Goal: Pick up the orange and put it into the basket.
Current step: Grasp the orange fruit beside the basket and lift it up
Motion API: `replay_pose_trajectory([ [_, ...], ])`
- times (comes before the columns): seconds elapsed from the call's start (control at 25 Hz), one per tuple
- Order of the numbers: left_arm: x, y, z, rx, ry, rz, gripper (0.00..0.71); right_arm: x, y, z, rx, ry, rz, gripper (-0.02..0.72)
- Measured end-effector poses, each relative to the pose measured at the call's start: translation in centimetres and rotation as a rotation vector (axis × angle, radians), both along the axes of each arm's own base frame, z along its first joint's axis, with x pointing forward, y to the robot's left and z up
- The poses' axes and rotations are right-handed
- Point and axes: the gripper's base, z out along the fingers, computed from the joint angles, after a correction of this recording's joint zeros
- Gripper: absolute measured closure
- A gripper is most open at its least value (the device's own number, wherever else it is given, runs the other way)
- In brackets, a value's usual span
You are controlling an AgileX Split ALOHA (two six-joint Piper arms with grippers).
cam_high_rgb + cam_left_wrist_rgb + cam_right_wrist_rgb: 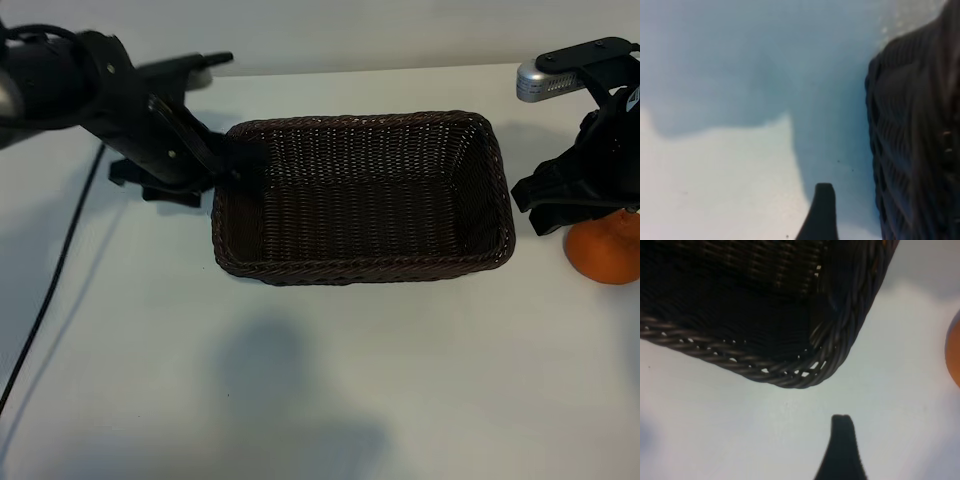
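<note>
The dark brown wicker basket (360, 270) stands in the middle of the white table with nothing in it. The orange (605, 255) rests on the table just past the basket's right end, its top hidden behind my right gripper (572, 205). That gripper hovers open over it, holding nothing. In the right wrist view one finger (842, 440) shows over bare table, with a basket corner (805, 370) and a sliver of orange (955, 352) ahead. My left gripper (235, 160) is at the basket's left rim, open and empty. Its one visible finger (822, 210) sits beside the basket wall (920, 140).
A black cable (55, 280) runs down the table's left side. The table's far edge (400, 70) lies behind the basket. White tabletop (300, 400) stretches in front of the basket.
</note>
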Motion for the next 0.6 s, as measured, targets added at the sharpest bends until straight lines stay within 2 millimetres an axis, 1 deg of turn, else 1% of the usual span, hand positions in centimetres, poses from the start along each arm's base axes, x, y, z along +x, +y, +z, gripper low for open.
replay_pose_trajectory([
  [0.12, -0.2, 0.2, 1.3, -0.003, -0.033, 0.004, 0.041, 0.0, 0.0, 0.0, 0.000, 0.000, 0.000, 0.168],
  [0.24, -0.3, 0.2, 2.1, -0.008, -0.046, 0.004, 0.047, 0.0, 0.0, 0.0, 0.000, 0.000, 0.000, 0.168],
  [0.4, -0.1, 0.0, 3.0, -0.012, -0.040, -0.005, 0.050, 0.0, 0.0, 0.0, 0.000, 0.000, 0.000, 0.168],
  [0.6, 0.3, 0.0, 4.9, 0.015, -0.051, -0.041, 0.058, 0.0, 0.0, 0.0, -0.001, 0.005, 0.001, 0.168],
])
